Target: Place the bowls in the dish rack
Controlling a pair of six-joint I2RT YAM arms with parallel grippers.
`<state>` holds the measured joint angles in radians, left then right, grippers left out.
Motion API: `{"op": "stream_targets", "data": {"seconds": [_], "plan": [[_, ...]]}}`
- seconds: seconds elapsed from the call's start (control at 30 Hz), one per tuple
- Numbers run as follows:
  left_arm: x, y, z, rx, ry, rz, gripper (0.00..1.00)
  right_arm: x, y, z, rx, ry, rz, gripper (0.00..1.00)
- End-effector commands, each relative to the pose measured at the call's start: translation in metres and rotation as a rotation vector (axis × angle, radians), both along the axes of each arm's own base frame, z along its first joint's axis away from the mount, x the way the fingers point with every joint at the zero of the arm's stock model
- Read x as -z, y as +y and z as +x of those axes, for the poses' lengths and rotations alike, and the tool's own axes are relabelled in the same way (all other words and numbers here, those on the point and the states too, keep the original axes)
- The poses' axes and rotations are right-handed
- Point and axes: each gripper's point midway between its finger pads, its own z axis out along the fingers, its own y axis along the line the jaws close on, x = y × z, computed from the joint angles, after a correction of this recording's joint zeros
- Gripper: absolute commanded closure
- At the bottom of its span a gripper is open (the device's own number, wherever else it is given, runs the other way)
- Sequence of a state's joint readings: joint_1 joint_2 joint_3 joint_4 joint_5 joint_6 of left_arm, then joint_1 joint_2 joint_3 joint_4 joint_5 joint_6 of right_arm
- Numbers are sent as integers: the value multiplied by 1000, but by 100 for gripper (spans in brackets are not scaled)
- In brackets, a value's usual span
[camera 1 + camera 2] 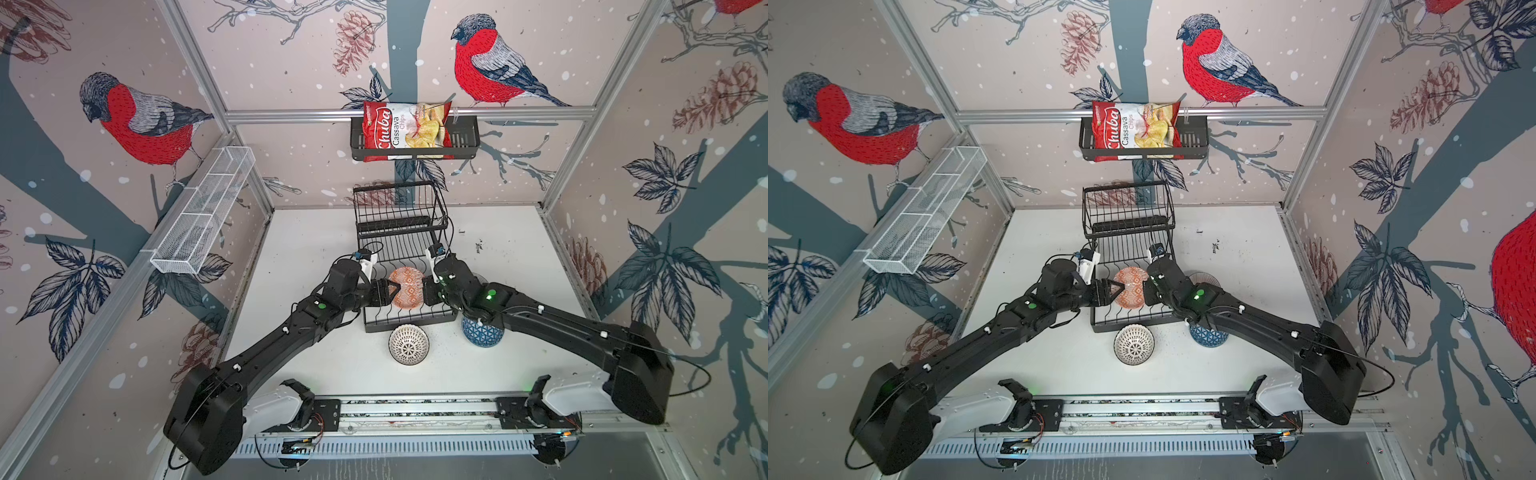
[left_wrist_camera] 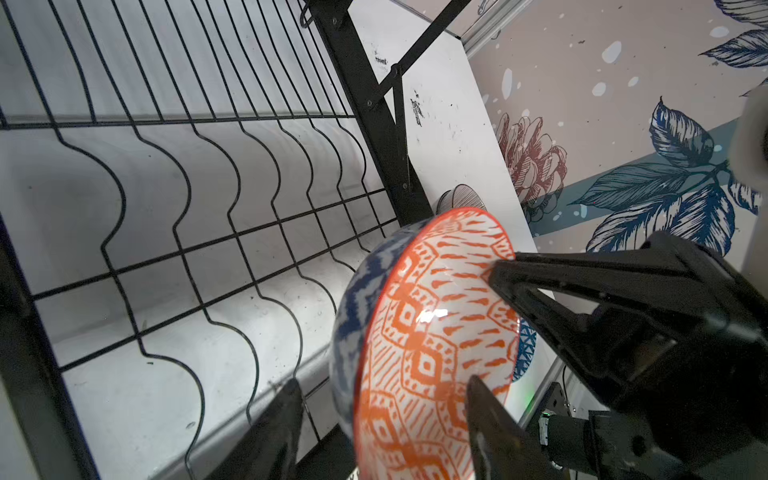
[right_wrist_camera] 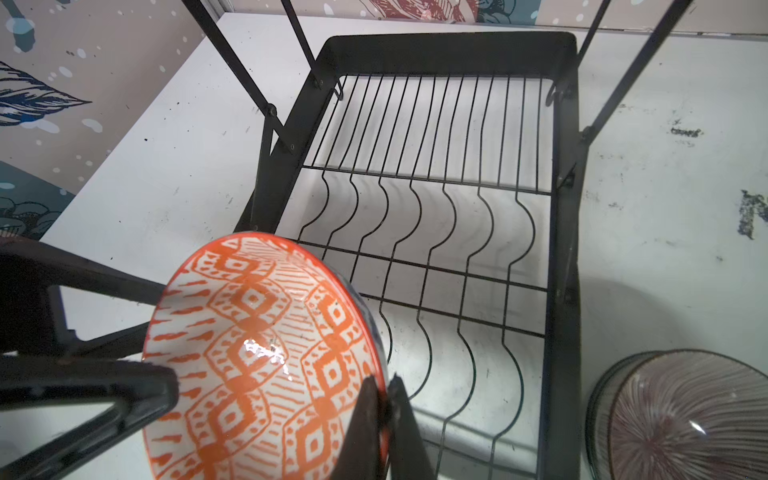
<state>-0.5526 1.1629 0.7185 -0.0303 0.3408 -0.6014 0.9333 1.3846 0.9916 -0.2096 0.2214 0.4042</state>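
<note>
A bowl point(image 1: 406, 287) point(image 1: 1131, 286) with an orange geometric pattern inside and blue outside hangs tilted on edge over the dish rack's point(image 1: 409, 326) point(image 1: 1129, 326) wavy lower tier. My right gripper point(image 1: 426, 293) point(image 3: 384, 386) is shut on its rim. My left gripper point(image 1: 392, 289) point(image 2: 382, 395) stands open astride the opposite rim, one finger inside the bowl point(image 2: 424, 332), the other outside with a gap. On the table a dotted white bowl point(image 1: 408, 344) and a blue-triangle bowl point(image 1: 482, 332) sit in front of the rack. A mauve-striped bowl point(image 3: 681, 415) sits to its right.
The rack's raised basket tier point(image 1: 399, 203) stands at its far end. A black basket with a chip bag point(image 1: 415, 137) hangs on the back wall. A white mesh trough point(image 1: 203, 208) runs along the left wall. The right arm crosses over the blue-triangle bowl.
</note>
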Motion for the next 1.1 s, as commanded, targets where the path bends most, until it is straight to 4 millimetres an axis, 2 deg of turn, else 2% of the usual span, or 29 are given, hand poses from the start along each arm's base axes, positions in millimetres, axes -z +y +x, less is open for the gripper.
{"op": "stream_targets", "data": {"seconds": [0.0, 0.23, 0.53, 1.07], "plan": [[-5, 3, 9, -24, -38, 30, 45, -14, 13, 6, -22, -37, 48, 100], [12, 17, 16, -85, 4, 142, 54, -13, 18, 7, -29, -35, 53, 100], [27, 24, 21, -126, 45, 199, 63, -12, 22, 9, -34, -37, 43, 100], [30, 25, 25, -130, 40, 224, 87, -10, 35, 11, -51, -34, 33, 100]]}}
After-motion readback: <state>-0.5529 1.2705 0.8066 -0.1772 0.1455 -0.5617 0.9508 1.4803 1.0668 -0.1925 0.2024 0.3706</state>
